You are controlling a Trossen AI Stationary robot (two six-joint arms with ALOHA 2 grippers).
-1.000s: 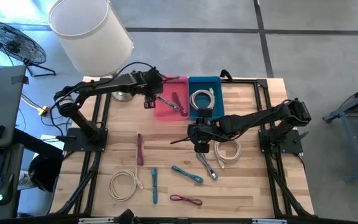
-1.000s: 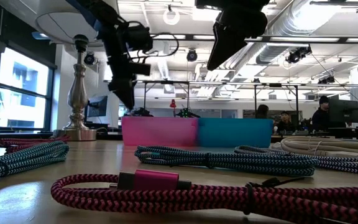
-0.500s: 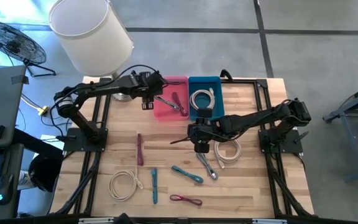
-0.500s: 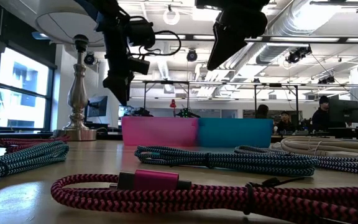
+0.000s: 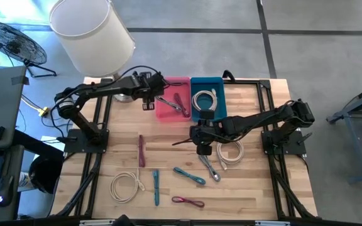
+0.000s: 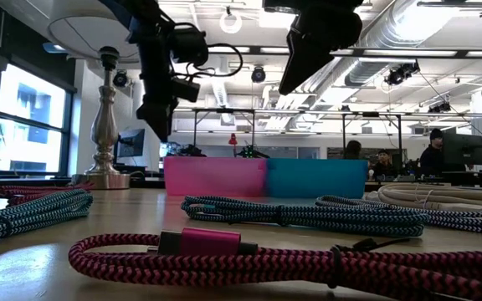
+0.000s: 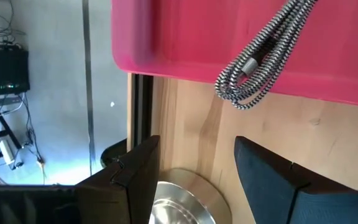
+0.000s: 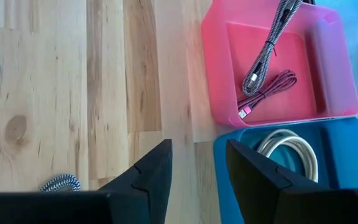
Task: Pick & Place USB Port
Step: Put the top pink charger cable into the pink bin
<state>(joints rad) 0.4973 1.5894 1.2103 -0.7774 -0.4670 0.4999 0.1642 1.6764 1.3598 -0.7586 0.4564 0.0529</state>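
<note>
Cables are being sorted into 2 bins at the table's far edge: the pink bin (image 5: 173, 103) already holds a grey braided cable (image 7: 265, 55) and a magenta cable (image 8: 267, 94), the blue bin (image 5: 207, 100) holds a white coil (image 5: 204, 99), and 6 or so bundles lie loose on the wood, among them a grey cable (image 5: 208, 167) just beside the right gripper (image 5: 203, 148). The left gripper (image 5: 149, 103) hangs beside the pink bin's outer edge with its fingers apart and nothing between them, which reads as a drop just finished, while the right gripper hovers mid-table, fingers also parted and empty. The next move calls, I judge, for the right gripper to descend onto the nearby grey cable and close across its bundled middle; no brand, label or writing is legible anywhere.
</note>
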